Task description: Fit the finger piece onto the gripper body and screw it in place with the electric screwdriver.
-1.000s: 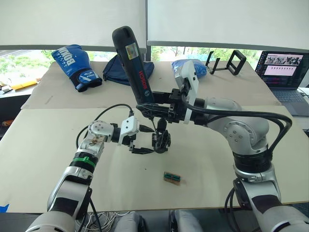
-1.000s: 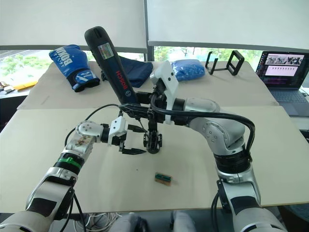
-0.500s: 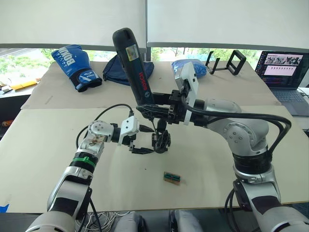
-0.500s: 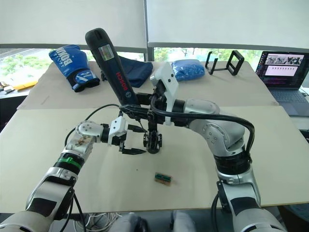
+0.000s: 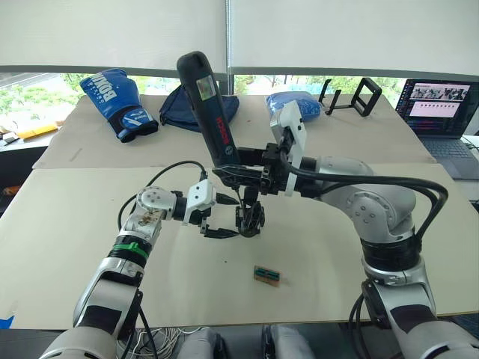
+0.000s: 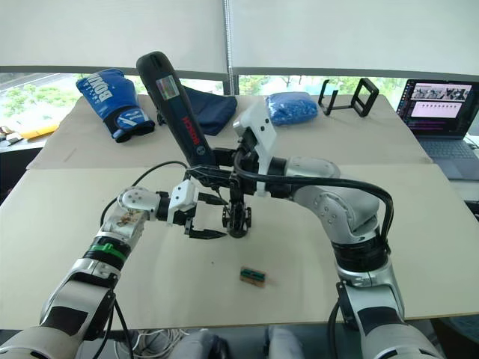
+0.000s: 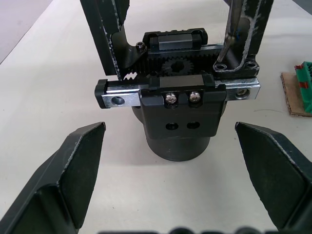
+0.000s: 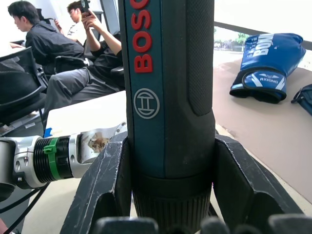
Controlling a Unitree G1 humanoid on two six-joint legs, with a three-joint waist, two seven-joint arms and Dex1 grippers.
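The right gripper (image 5: 238,173) is clamped on the electric screwdriver (image 5: 207,105), its fingers (image 8: 105,181) pressed against the barrel on both sides, forearm level and reaching across above the gripper body (image 5: 249,218). The left gripper (image 5: 222,216) sits low just beside that gripper body (arm bent at the elbow), its fingers (image 7: 73,165) spread wide on either side, not touching it.

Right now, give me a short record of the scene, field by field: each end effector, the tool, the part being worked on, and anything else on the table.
left end effector: open, fingers either side of the gripper body, not touching it
right end effector: shut on the electric screwdriver
electric screwdriver: tilted, bit pointing down at the gripper body
gripper body: upright on the table
green-and-tan block: lying nearer the robot
far table: boxing glove, laptop
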